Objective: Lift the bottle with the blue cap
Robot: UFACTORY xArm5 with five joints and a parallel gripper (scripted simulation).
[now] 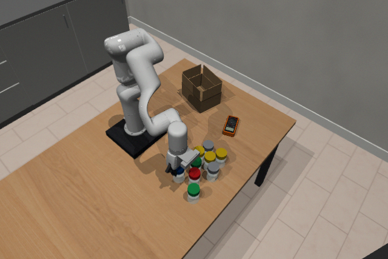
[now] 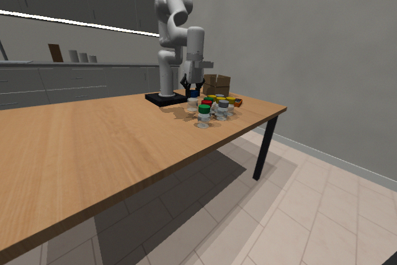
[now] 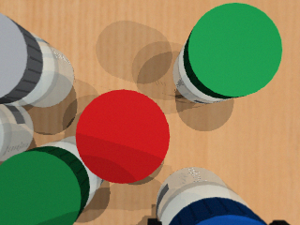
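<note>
The bottle with the blue cap (image 1: 179, 171) (image 2: 193, 94) (image 3: 220, 215) is held upright off the table at the left edge of a cluster of clear bottles. My gripper (image 1: 176, 170) (image 2: 193, 90) points straight down and is shut on its cap. Its base is close to the table top. Right beside it stands a red-capped bottle (image 1: 194, 173) (image 2: 206, 102) (image 3: 123, 136). A green-capped bottle (image 1: 193, 189) (image 2: 204, 108) (image 3: 234, 49) stands in front, and another green-capped one (image 1: 197, 162) (image 3: 37, 189) behind. All bottles in view are upright.
Yellow-capped bottles (image 1: 209, 156) (image 1: 220, 153) (image 2: 220, 98) and grey-capped bottles (image 1: 213, 167) (image 1: 208, 145) (image 2: 223, 103) (image 3: 11, 56) fill the cluster's right side. An orange multimeter (image 1: 231, 125) (image 2: 237, 102) and an open cardboard box (image 1: 202, 91) (image 2: 218, 84) lie beyond. The table edge (image 1: 250, 184) is near.
</note>
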